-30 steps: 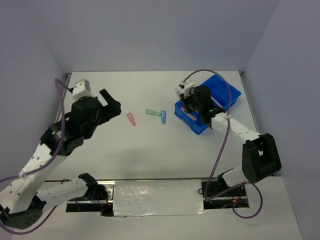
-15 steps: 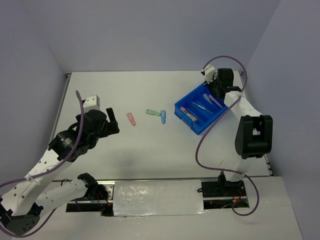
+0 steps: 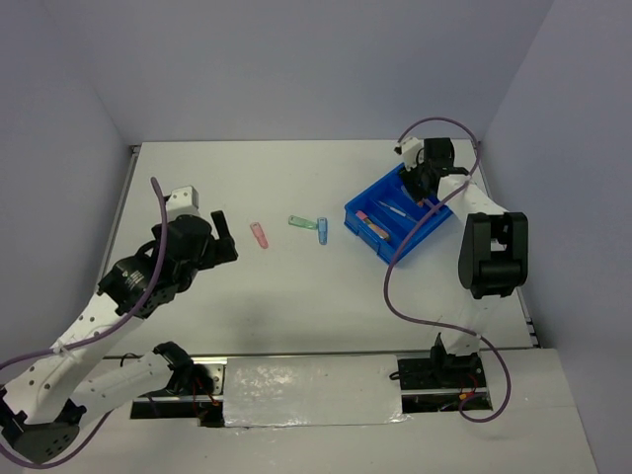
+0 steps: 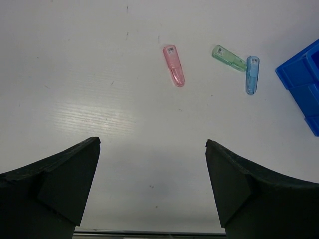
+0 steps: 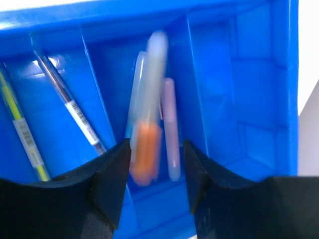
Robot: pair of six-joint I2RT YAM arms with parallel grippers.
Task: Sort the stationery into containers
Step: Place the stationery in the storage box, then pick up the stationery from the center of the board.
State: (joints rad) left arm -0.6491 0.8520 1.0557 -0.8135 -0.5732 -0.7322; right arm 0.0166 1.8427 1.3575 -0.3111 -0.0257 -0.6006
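Observation:
The blue tray (image 3: 395, 255) with long compartments stands at the right of the table. My right gripper (image 3: 423, 183) hangs over its far end, jaws open (image 5: 157, 145). Between the jaws a blurred orange pen (image 5: 145, 154) lies along a middle compartment, next to a lilac pen (image 5: 170, 129). A grey barcoded pen (image 5: 75, 112) and a yellow-green pen (image 5: 22, 134) lie in other compartments. A pink pen (image 3: 259, 235), a green pen (image 3: 300, 222) and a light blue pen (image 3: 322, 229) lie on the table mid-way. My left gripper (image 3: 223, 237) is open and empty, left of them (image 4: 152, 143).
In the left wrist view the pink pen (image 4: 174, 65), green pen (image 4: 228, 57) and light blue pen (image 4: 252, 74) lie ahead, with the tray's corner (image 4: 304, 84) at the right edge. White walls close in the table at the back and sides.
My right gripper moved from the tray's near corner to its far end and sank a little. The orange pen now shows blurred between its open jaws. My left arm drew back and lower.

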